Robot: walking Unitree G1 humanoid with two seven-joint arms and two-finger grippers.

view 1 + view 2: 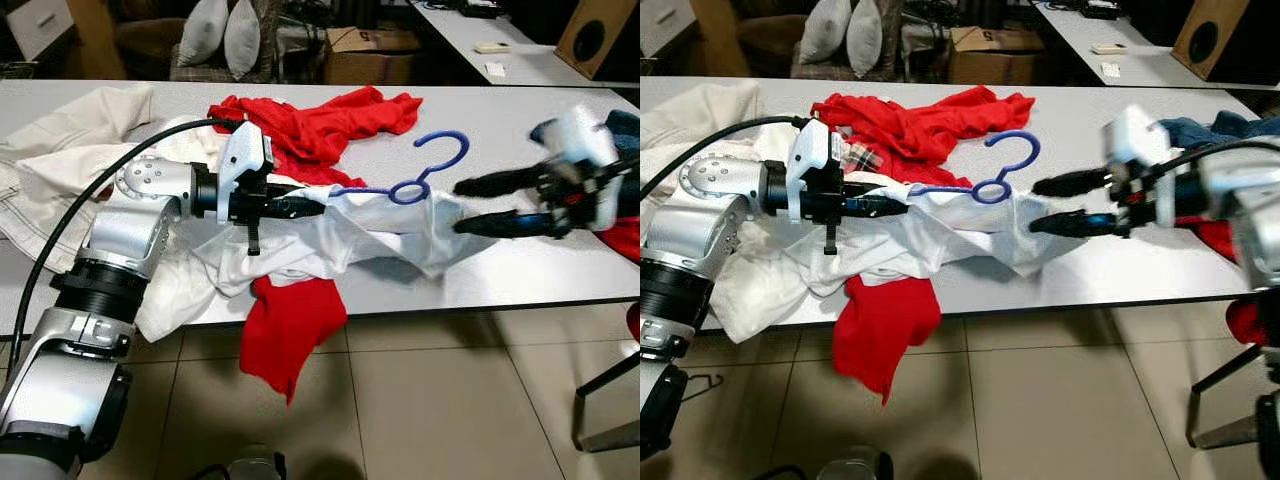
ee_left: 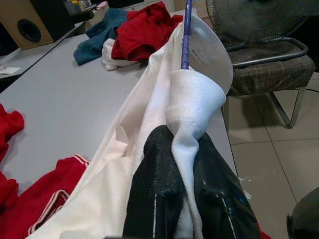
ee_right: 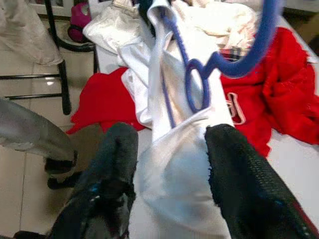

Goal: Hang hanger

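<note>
Grey worktop [image 1: 520, 270] is being covered with clothes. Blue hanger [image 1: 425, 172], light and stiff, is lying inside the soft white shirt [image 1: 370, 230], pinched by left gripper [image 1: 305, 207]; right gripper [image 1: 462, 207] fingers are being held spread around its hem.

The left hand [image 2: 185, 199] has its two black fingers [image 2: 157, 184] closed on a bunched fold of the white garment [image 2: 164, 104], which stretches away from it in a taut band. A blue hanger [image 2: 186, 35] runs along the top of that fabric. The garment lies over the grey bench [image 2: 60, 99]. At the bench's far end sit a red cloth [image 2: 144, 30] and a teal cloth [image 2: 97, 35], touching. More red fabric [image 2: 45, 194] lies beside the hand. A fan [image 2: 254, 20] and a plaid seat [image 2: 269, 69] stand past the bench edge. A wooden speaker [image 2: 25, 25] stands at the far side.
</note>
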